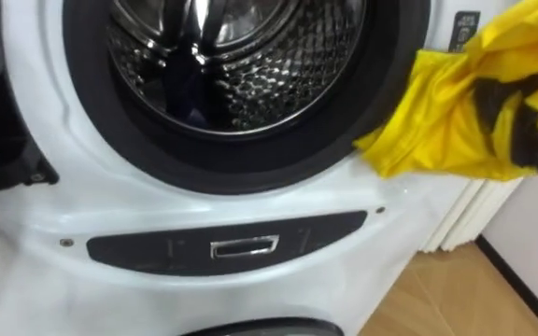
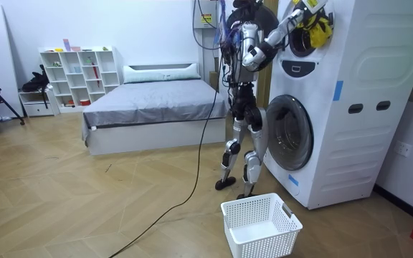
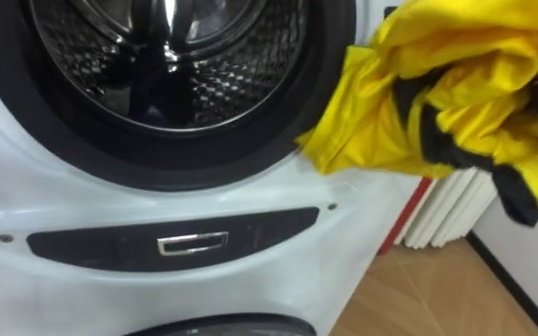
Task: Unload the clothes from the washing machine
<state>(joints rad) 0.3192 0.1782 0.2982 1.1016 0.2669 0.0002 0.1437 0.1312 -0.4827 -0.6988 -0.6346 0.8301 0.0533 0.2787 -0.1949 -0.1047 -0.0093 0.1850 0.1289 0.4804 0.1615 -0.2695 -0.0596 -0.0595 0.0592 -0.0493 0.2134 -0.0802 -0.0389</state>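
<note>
The robot stands upright on the wooden floor point(image 2: 120, 186), close against a tall white washing machine stack point(image 2: 350, 143), with its right arm raised to the upper machine's opening. The right hand point(image 1: 530, 140) shows at the right of the eye views. Its dark fingers point(image 3: 521, 196) are curled into a crumpled yellow garment of thin, shiny cloth point(image 1: 446, 121) and grip it.

The garment is outside the drum, held in the air just right of the opening. It is bunched, with its long axis running roughly left to right. Its loose, pointed end reaches left and slightly down and overlaps the lower right of the black rubber door ring point(image 1: 250, 173); I cannot tell whether the two touch.

Inside the ring is the perforated steel drum point(image 1: 269, 75). A dark shape lies low in it, too blurred to identify. Below the opening, on the white front panel point(image 1: 250, 210), sits a long dark strip with a small chrome handle point(image 1: 244, 247).

Right of the machine in the eye views stands a white ribbed panel point(image 1: 465, 219).

In the room view, a white plastic lattice laundry basket point(image 2: 260, 226) stands on the floor near the robot's feet and the lower machine. A grey bed point(image 2: 149, 107) and a white cube shelf point(image 2: 77, 75) are far behind.
</note>
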